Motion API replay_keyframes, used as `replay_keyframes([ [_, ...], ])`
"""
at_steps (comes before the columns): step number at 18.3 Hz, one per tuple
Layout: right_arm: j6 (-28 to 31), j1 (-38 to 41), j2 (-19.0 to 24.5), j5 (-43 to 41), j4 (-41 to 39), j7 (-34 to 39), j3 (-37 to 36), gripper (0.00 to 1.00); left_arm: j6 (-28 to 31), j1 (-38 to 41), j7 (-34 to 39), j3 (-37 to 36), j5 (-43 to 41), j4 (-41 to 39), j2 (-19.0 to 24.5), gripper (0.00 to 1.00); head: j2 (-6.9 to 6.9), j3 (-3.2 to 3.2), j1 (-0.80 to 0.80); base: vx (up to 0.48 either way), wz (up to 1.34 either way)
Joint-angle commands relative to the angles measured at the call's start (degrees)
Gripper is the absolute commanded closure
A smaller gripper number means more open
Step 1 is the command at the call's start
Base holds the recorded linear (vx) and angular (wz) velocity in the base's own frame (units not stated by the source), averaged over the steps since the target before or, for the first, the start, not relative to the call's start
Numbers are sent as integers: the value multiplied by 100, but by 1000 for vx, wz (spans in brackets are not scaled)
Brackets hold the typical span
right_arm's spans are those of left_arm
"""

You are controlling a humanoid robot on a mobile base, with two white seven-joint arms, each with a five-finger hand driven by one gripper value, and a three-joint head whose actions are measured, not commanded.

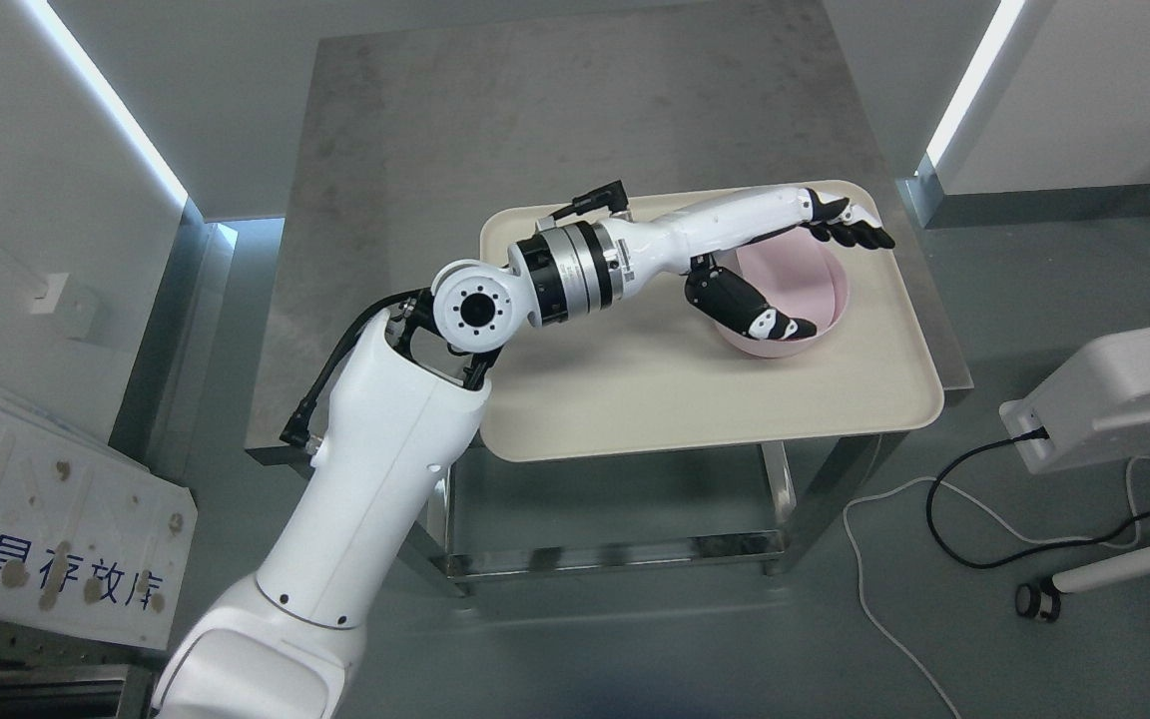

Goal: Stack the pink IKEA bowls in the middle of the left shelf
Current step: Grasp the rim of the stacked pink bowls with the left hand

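A single pink bowl (pixel 797 278) stands upright on a cream tray (pixel 635 399), at the tray's right side. My left arm reaches in from the lower left across the tray. My left hand (pixel 840 283) is open and straddles the bowl. The four fingers (pixel 850 228) stretch out over the bowl's far rim. The thumb (pixel 760 315) lies along the bowl's near left wall; I cannot tell whether it presses on it. The bowl's left part is hidden behind the hand. No shelf and no second bowl are in view.
The tray lies on a grey metal table (pixel 535 120) and overhangs its front edge. A white device (pixel 1114 399) with cables on the floor (pixel 944 519) stands to the right. A printed white board (pixel 36 519) leans at the lower left.
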Motion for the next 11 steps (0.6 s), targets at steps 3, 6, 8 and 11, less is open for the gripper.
replay_keyframes([
  [3, 1, 0, -100, 0, 0, -26, 0, 0, -41, 424, 15, 141, -1552, -208, 163, 31, 0, 0, 0, 0, 0],
  [6, 1, 0, -100, 0, 0, -35, 0, 0, -41, 424, 24, 79, -1605, -217, 216, 31, 0, 0, 0, 0, 0],
  [8, 1, 0, -100, 0, 0, -26, 0, 0, -67, 424, 15, 70, -1649, -235, 216, 31, 0, 0, 0, 0, 0],
  [11, 1, 0, -100, 0, 0, -35, 0, 0, -190, 372, 15, 70, -1964, -235, 173, 32, 0, 0, 0, 0, 0],
])
